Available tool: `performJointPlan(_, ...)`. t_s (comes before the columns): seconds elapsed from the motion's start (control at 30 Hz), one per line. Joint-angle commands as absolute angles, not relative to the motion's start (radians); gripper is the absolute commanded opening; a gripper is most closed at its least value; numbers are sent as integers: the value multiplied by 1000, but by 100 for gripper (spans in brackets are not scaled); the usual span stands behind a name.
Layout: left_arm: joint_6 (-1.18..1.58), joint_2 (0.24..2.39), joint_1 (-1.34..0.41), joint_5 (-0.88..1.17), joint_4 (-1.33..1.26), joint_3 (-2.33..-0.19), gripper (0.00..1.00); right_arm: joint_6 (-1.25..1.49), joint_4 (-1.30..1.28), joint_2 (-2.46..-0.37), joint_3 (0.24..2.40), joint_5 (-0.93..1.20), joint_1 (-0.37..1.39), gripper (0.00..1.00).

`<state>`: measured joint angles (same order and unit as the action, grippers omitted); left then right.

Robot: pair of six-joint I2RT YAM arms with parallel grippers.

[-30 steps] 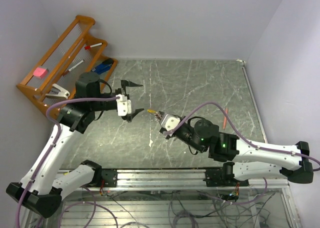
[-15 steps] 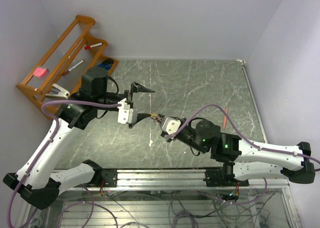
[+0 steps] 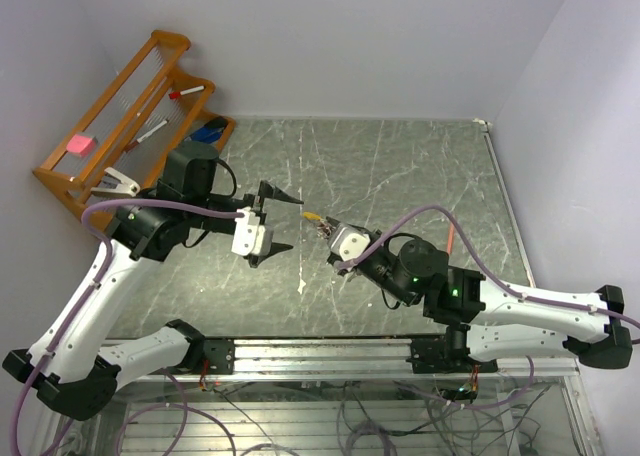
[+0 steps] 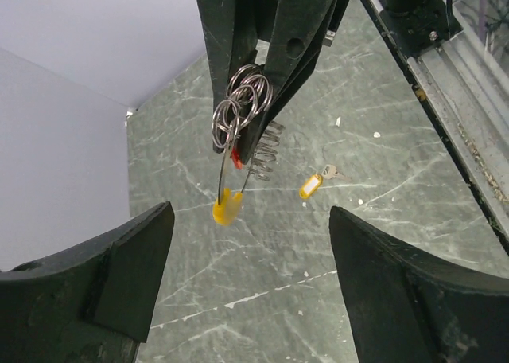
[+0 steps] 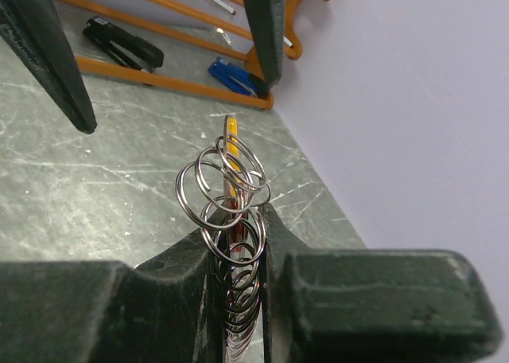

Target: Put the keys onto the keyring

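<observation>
The right gripper (image 3: 325, 228) is closed on the keyring (image 4: 238, 112) and holds it in the air above the green table (image 4: 358, 243). The left gripper (image 3: 283, 221) stands wide open and empty, facing the ring closely. One small silver key with a yellow tag (image 4: 318, 184) lies on the table.

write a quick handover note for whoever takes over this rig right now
Left pincer: open, empty, facing the keyring.
Right pincer: shut on the keyring, held above the table, yellow tag hanging.
Keys: a small silver key with a yellow tag lies on the table. A red bit sits among the rings; cannot tell if it is threaded.
Done: ring picked up.
Left: pick up the loose key and thread it on.
</observation>
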<state>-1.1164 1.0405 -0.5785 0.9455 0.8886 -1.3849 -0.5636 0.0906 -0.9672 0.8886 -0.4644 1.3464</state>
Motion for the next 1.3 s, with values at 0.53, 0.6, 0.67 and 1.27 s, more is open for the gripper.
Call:
performJointPlan(0.53, -804, 1022, -613, 1023, 477, -1328, 60, -558, 193, -1001, 880, -465, 1345, 0)
performJointPlan(0.6, -814, 1022, -616, 1024, 492, -1333, 59, -560, 193, -1001, 882, -466, 1345, 0)
performJointPlan(0.67, -835, 1022, -618, 1018, 525, -1346, 57, -561, 190, -998, 884, -470, 1345, 0)
performJointPlan(1.27, -1004, 1040, -656, 946, 708, -1367, 53, -543, 169, -1013, 906, -454, 1348, 0)
